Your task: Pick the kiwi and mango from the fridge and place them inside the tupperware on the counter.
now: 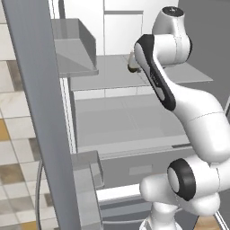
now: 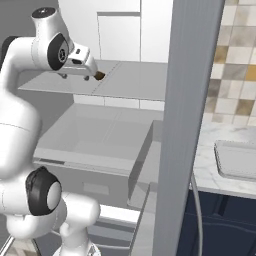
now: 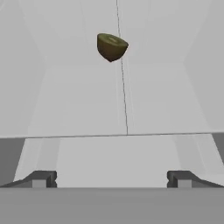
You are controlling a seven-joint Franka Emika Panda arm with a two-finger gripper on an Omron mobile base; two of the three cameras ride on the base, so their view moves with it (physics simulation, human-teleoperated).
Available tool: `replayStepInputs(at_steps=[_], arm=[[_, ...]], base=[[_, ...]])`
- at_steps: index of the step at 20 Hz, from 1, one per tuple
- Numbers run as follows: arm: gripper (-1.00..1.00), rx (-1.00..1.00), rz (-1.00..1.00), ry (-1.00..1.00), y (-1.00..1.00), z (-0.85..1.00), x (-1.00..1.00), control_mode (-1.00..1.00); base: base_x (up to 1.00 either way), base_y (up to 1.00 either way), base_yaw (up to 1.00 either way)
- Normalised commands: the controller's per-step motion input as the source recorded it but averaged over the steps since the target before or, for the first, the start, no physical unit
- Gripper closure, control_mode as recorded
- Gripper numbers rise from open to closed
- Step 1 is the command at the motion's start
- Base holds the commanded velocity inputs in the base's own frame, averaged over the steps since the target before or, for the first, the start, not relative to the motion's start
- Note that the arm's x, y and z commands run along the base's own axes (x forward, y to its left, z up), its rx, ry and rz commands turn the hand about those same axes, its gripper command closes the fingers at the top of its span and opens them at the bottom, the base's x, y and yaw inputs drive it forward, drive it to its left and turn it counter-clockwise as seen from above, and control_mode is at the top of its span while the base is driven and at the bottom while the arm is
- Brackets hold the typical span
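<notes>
I have the gripper (image 3: 112, 179) reaching into the open fridge (image 1: 134, 112), level with its upper shelf (image 2: 130, 80). Its jaws stand wide apart and hold nothing. The kiwi (image 3: 112, 47) lies on that shelf ahead of the fingertips (image 3: 41, 178), well apart from them and near the shelf's middle seam. In the right base view I see the tupperware (image 2: 235, 160) sitting on the counter (image 2: 210, 172) beyond the fridge door (image 2: 187, 125).
</notes>
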Motion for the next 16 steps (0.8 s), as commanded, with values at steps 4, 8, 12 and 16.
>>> replayStepInputs(at_steps=[4, 8, 12, 16], arm=[[-1.0, 0.0, 0.0, 0.0, -0.07, -0.13, 0.23, -1.0], [-1.0, 0.0, 0.0, 0.0, -0.03, -0.13, 0.26, -1.0], [-1.0, 0.0, 0.0, 0.0, 0.0, -0.14, 0.33, -1.0], [-1.0, 0.0, 0.0, 0.0, 0.0, -0.12, 0.35, -1.0]], base=[[0.0, 0.0, 0.0], [0.0, 0.0, 0.0], [0.0, 0.0, 0.0], [0.0, 0.0, 0.0]])
